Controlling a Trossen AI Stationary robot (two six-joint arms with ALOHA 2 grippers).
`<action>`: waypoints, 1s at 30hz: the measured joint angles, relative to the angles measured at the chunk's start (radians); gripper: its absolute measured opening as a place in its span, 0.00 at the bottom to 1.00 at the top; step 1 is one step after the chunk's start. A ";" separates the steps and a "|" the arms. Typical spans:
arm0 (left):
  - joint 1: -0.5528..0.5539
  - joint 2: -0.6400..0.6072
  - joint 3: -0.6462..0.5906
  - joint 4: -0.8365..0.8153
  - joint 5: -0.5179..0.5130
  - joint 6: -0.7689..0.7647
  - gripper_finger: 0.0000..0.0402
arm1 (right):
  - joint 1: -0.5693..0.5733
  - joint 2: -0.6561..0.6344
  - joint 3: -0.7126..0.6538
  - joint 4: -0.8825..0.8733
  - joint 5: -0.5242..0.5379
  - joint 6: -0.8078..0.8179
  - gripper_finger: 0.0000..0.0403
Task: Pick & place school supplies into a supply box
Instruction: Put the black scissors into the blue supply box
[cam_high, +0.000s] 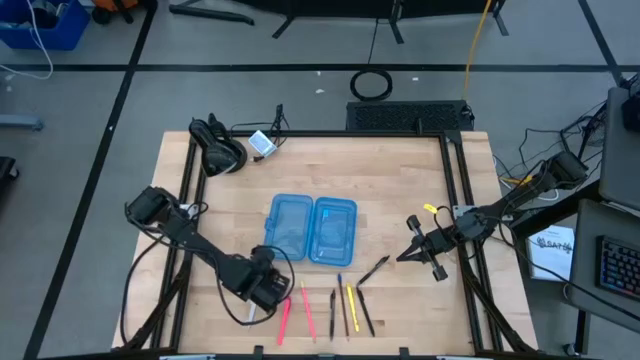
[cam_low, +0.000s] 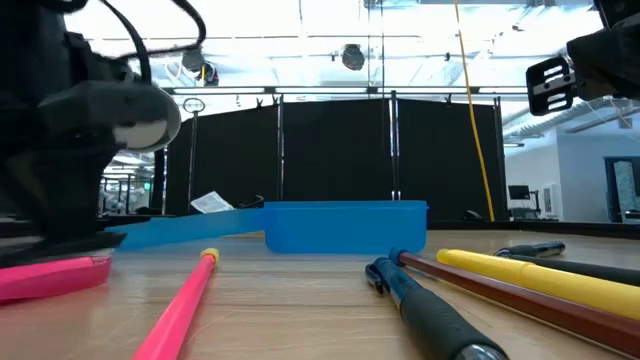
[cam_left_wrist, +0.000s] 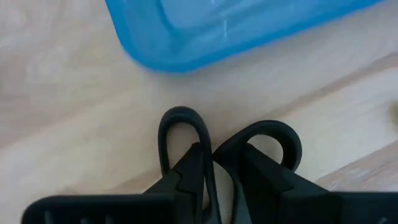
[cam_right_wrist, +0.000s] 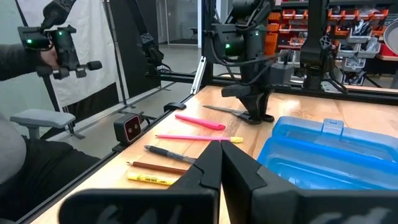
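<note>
The supply box (cam_high: 313, 228), translucent blue, lies open at the table's middle, both halves flat on the wood; it also shows in the low view (cam_low: 345, 225). Near the front edge lie a pink pen (cam_high: 285, 320), a pink pencil (cam_high: 307, 312), a yellow pen (cam_high: 352, 308) and black ones, one (cam_high: 375, 270) set apart. My left gripper (cam_high: 265, 288) is low over the table, just front-left of the box, part open around the black-handled scissors (cam_left_wrist: 181, 118). My right gripper (cam_high: 408, 245) hovers right of the box with its fingers shut (cam_right_wrist: 221, 158), touching nothing. My left gripper (cam_left_wrist: 214, 165) has the scissors between its two fingers, not yet pinched, just behind the two black handle loops (cam_left_wrist: 267, 132), which stick out past the fingertips. The fingers come from above, slanting down. The silver blades (cam_right_wrist: 224, 111) lie about level, close over the table; whether they rest on it I cannot tell.
A black device (cam_high: 220, 150) and a small white object (cam_high: 262, 143) sit at the table's far-left corner. Black frame rails (cam_high: 460, 200) run along the table's sides. Beyond the table a person's hand (cam_right_wrist: 43, 55) holds a handheld controller (cam_right_wrist: 59, 43). Bare wood lies right of the box.
</note>
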 joint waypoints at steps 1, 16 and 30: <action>-0.004 -0.016 0.000 -0.003 -0.024 0.000 0.20 | 0.000 0.000 0.000 -0.001 0.000 0.000 0.00; 0.074 -0.264 0.005 0.247 -0.242 0.315 0.16 | 0.000 0.000 0.000 0.001 0.002 0.001 0.00; 0.527 -0.274 0.006 0.527 -0.042 0.685 0.15 | 0.000 0.000 0.000 0.030 0.002 0.004 0.00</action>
